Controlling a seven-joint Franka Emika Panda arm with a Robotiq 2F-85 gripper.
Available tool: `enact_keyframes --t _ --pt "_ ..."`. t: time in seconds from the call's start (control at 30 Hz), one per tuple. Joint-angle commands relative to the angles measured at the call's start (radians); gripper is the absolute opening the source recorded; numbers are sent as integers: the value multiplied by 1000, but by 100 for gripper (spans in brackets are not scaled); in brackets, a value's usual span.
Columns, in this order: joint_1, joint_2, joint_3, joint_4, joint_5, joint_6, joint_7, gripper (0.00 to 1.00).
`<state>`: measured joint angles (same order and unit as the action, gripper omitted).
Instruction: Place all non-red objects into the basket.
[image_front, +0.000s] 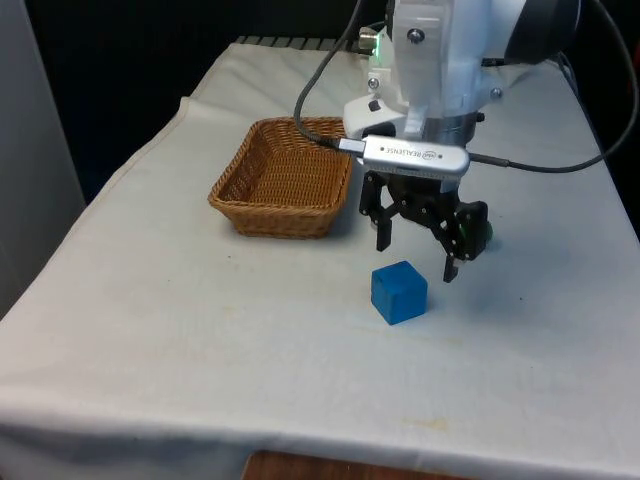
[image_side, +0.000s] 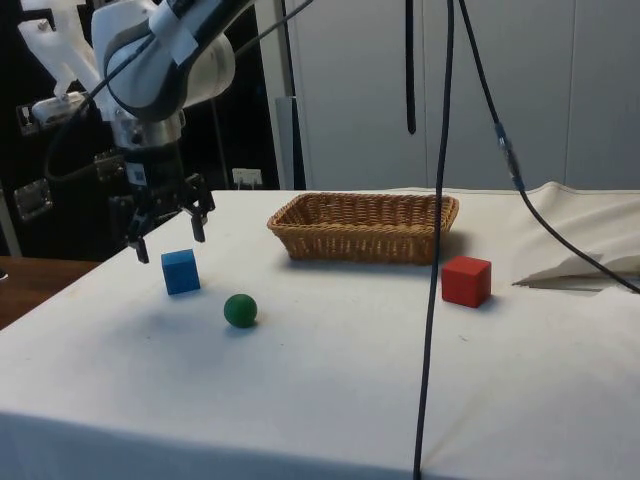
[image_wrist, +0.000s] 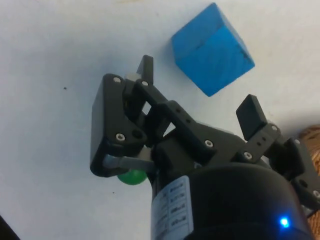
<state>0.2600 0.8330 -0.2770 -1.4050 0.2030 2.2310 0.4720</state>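
A blue cube (image_front: 399, 292) (image_side: 181, 271) (image_wrist: 212, 50) lies on the white cloth in front of a woven basket (image_front: 285, 180) (image_side: 365, 225). My gripper (image_front: 416, 255) (image_side: 168, 243) (image_wrist: 197, 90) hovers just above and slightly behind the cube, open, with nothing between its fingers. A green ball (image_side: 240, 310) (image_wrist: 132, 177) rests on the cloth beside the cube; in the front view it is mostly hidden behind the gripper. A red cube (image_side: 466, 280) sits apart, on the basket's other side.
The basket holds nothing that I can see. A fold of cloth (image_side: 585, 265) rises beyond the red cube. A black cable (image_side: 432, 300) hangs down across the side view. The table's near edge (image_front: 320, 445) lies in front of the blue cube.
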Motion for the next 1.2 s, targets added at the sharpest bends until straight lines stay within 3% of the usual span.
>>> enact_keyframes --t 0.0,0.17,0.2,0.5,0.67,0.77,0.8,0.83,1.0,1.17 --pt "3 6 -7 7 -5 -11 16 100" --pt "2 15 -5 5 -6 -7 56 100" --pt "0 6 -2 0 -6 -6 36 100" --pt "0 41 -1 7 -2 7 124 100" --pt "-3 59 0 23 -1 9 144 100" --pt "-9 77 3 49 3 5 151 100" --pt "-2 67 -2 34 -4 12 150 100" --pt "-11 89 2 69 6 0 152 100" --pt "-18 117 -8 115 12 -14 151 100" --pt "-16 116 -13 119 10 -20 150 100"
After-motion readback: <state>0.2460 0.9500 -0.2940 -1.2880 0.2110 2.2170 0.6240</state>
